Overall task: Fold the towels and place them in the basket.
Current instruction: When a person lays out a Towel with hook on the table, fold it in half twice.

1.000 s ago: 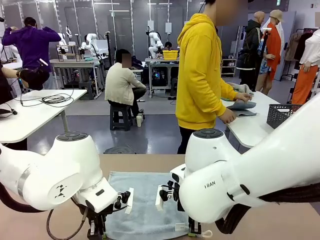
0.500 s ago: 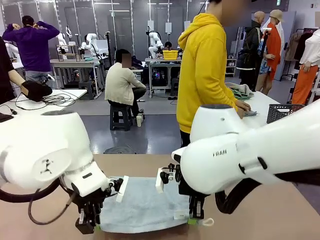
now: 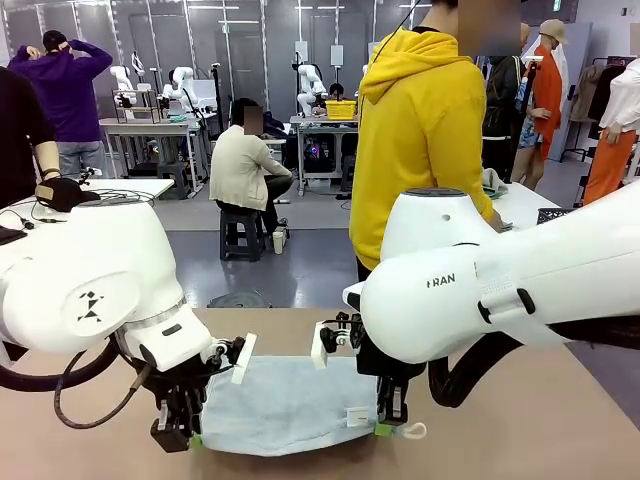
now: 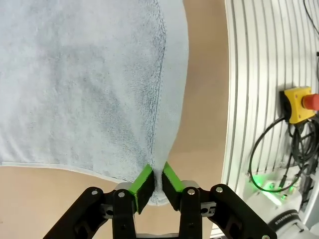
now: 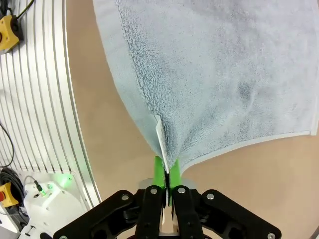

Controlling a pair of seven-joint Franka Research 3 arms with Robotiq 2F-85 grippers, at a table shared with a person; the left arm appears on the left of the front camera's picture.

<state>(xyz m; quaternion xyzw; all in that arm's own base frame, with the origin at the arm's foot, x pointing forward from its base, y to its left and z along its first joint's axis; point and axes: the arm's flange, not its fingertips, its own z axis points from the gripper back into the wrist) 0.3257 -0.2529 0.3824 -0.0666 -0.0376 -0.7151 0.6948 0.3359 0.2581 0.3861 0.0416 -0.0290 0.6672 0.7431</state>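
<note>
Tan surface (image 3: 560,440) runs across the front view, w/ the two white arms crowding the foreground: left arm (image 3: 90,290) from picture left, right arm (image 3: 500,290) from the right. Between them lies the pale grey-blue towel (image 3: 285,405). Its far part is flat on the surface, approx centred, and its near edge is lifted and slung between the arms. Vs a second ago, both arms have risen and moved away from the robot's side, so the near edge, which lay flat then, is now off the surface and the towel looks shorter front to back. My read: first fold is underway, near edge being carried over toward the far edge; fold not landed yet, basket step still ahead. Left end effector (image 4: 157,172) is clenched on one near corner, terry bunched between the green pads. Right end effector (image 5: 163,167) is clamped tight on the other near corner, right at the white label (image 5: 159,134). Corner loop (image 3: 415,431) dangles just beside that grip. Both pinches look shallow, so slip is a risk IMO.
</note>
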